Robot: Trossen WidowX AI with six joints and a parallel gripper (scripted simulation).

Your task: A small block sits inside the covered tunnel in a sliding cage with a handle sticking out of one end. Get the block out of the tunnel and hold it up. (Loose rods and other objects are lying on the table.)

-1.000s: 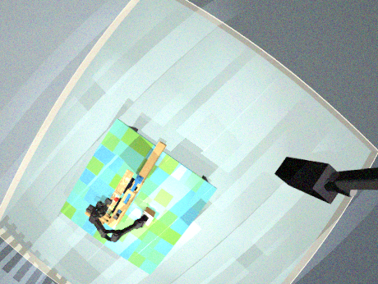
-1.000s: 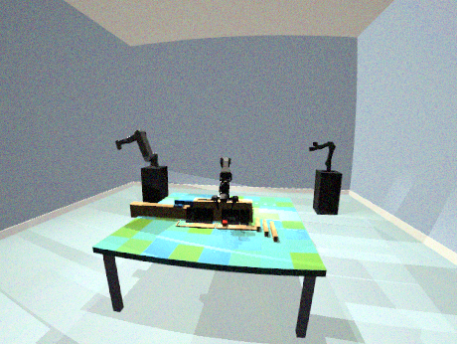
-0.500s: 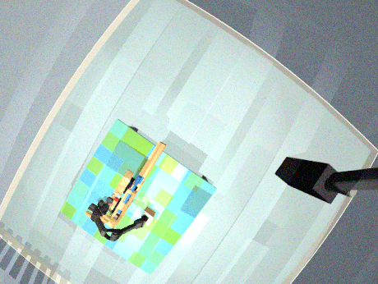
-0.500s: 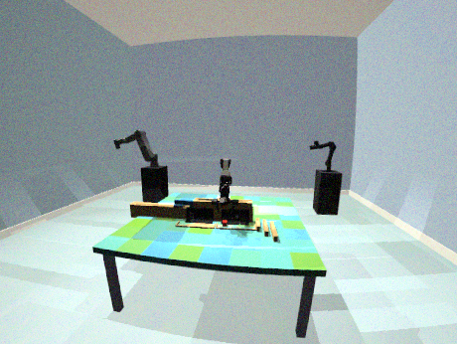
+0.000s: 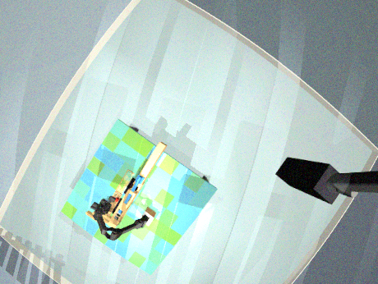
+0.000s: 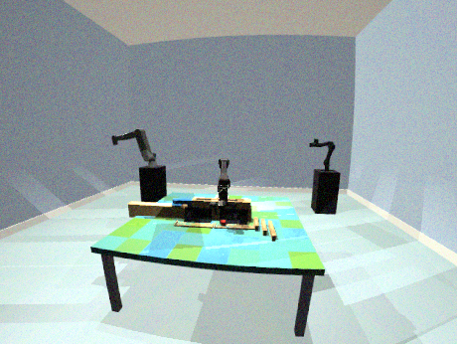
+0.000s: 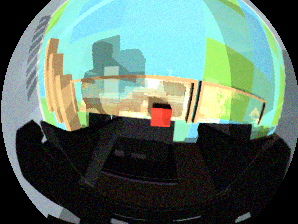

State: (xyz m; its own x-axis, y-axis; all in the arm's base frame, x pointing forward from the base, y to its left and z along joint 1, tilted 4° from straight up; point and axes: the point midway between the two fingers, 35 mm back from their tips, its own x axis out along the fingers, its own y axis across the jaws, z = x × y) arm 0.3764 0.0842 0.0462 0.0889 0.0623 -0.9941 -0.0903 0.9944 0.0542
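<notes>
The long wooden tunnel (image 5: 156, 157) (image 6: 154, 209) lies across the table, with black panels (image 6: 198, 214) (image 7: 132, 126) along one side and blue parts near its middle. A small red cube (image 6: 223, 222) (image 7: 161, 116) shows beside the black panels, at the near edge of a flat wooden frame; whether it is the block is not clear. My gripper (image 6: 222, 203) (image 7: 161, 124) is open and empty, above the tunnel, with its dark fingers wide apart in the wrist view. The cage and its handle cannot be made out with certainty.
The flat wooden frame (image 6: 194, 226) (image 7: 135, 78) lies alongside the tunnel. Several loose wooden rods (image 6: 272, 231) (image 7: 64, 100) lie past one end of the frame. Two other arms stand on black pedestals (image 6: 152, 184) (image 6: 326, 191) beyond the table.
</notes>
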